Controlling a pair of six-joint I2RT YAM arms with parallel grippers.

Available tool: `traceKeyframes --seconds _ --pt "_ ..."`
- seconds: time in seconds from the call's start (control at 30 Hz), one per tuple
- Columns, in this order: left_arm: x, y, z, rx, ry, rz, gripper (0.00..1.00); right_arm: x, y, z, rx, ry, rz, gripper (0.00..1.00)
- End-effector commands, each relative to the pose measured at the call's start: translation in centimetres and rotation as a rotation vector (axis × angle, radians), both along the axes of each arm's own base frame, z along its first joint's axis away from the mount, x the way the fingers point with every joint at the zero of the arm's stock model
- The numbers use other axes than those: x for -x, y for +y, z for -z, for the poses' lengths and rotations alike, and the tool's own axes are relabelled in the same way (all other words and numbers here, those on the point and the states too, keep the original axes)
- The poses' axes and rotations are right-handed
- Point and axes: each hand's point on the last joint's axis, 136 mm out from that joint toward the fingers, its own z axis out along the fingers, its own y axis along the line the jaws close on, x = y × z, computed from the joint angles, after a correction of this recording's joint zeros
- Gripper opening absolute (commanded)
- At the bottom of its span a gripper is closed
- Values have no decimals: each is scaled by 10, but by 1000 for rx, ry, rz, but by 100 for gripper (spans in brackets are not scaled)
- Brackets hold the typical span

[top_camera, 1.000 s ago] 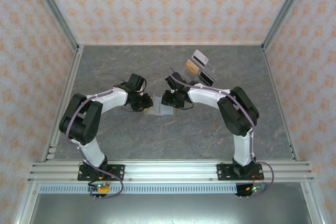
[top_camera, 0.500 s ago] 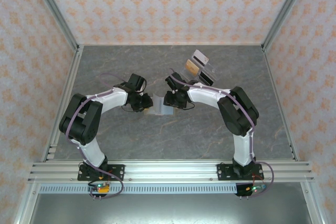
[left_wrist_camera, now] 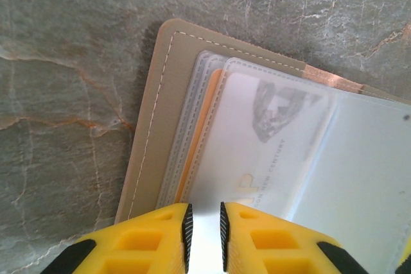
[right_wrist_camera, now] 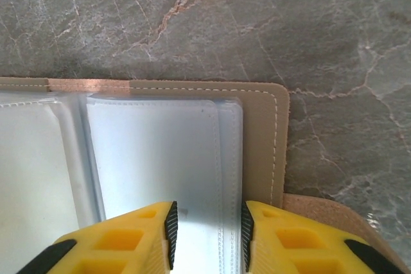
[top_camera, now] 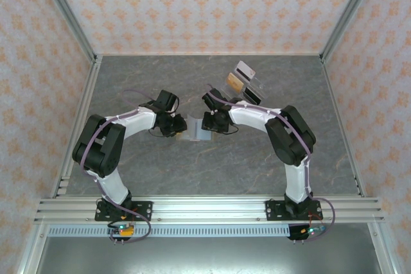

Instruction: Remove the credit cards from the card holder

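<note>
At mid-table, the holder (top_camera: 194, 128) lies open between both grippers.
Left gripper (left_wrist_camera: 204, 226) is closing on the holder at a clear pocket, likely to steady it; right gripper (right_wrist_camera: 207, 232) straddles the opposite pocket, grip unclear. Orange card (left_wrist_camera: 200, 134) and white card (left_wrist_camera: 257, 145) sit sleeved, left half.

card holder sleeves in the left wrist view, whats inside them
In the taupe bifold card holder, the top clear sleeve holds a whitish plastic card with grey print. Under it an orange plastic card shows just its edge; its face is covered.
</note>
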Motion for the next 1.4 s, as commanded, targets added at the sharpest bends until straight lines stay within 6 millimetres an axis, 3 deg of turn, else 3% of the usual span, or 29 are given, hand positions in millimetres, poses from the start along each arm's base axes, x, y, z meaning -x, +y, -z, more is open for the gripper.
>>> traceKeyframes --seconds 0.0,0.27,0.5,0.67,0.83,1.13,1.27,1.37 --pt "11 2 11 -29 29 19 21 -1 9 -1 -36 24 -24 30" --pt "13 1 14 -24 36 24 18 3 42 -17 -221 30 -94 13" --pt "11 1 10 -24 31 29 17 1 46 -25 -246 10 -107 9" --pt "5 -3 -8 -17 -4 48 18 -1 31 -27 -178 -23 -79 13" --pt "2 -17 -29 5 -50 104 23 -2 15 -42 -144 -80 -52 26" --pt "-3 -46 -30 16 -59 178 27 -4 -22 -74 -87 -209 47 34" --pt "-6 -46 -27 4 -53 170 26 -3 -20 -78 -111 -211 38 34" --pt "-9 -33 -34 -19 -72 136 26 0 -8 -75 -137 -187 -3 34"
